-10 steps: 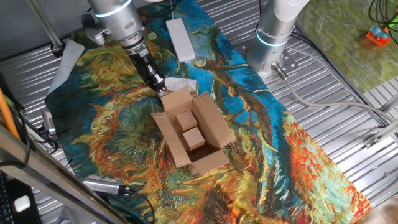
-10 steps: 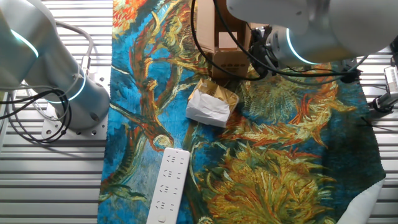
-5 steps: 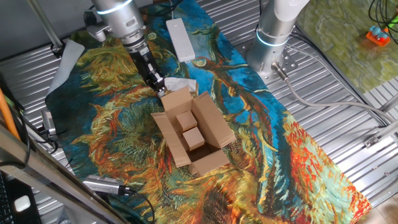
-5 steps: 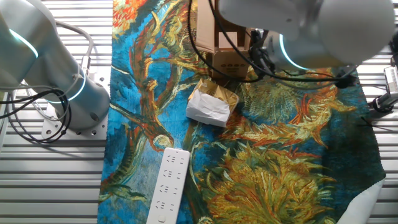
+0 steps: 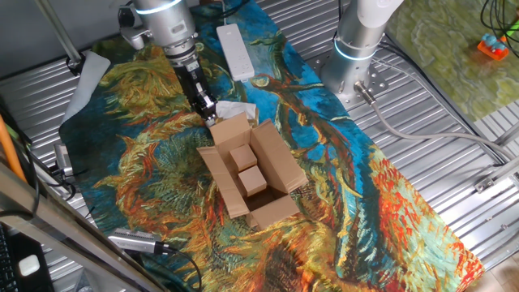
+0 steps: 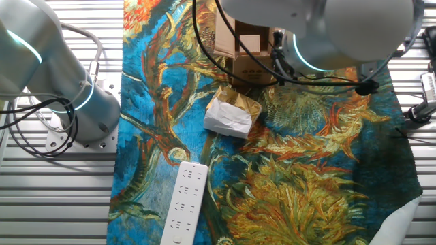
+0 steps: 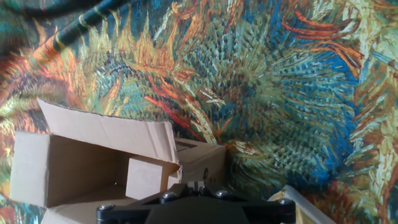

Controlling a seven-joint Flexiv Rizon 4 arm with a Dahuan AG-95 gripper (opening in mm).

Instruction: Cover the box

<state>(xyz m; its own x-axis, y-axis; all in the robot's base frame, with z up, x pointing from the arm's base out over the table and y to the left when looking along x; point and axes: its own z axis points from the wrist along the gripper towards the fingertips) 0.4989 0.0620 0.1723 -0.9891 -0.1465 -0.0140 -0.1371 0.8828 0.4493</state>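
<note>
Brown corrugated box [image 5: 253,172] open, flaps splayed, two blocks [image 5: 246,169] inside; jaws' gap: cannot tell.

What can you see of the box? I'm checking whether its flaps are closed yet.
The box is a small carton of plain brown corrugated cardboard, resting on the painted cloth. Its flaps are open, spread outward. Two small cardboard blocks sit inside. The pincer is at the flap nearest the crumpled white paper packet; whether it grips the flap cannot be told.
</note>
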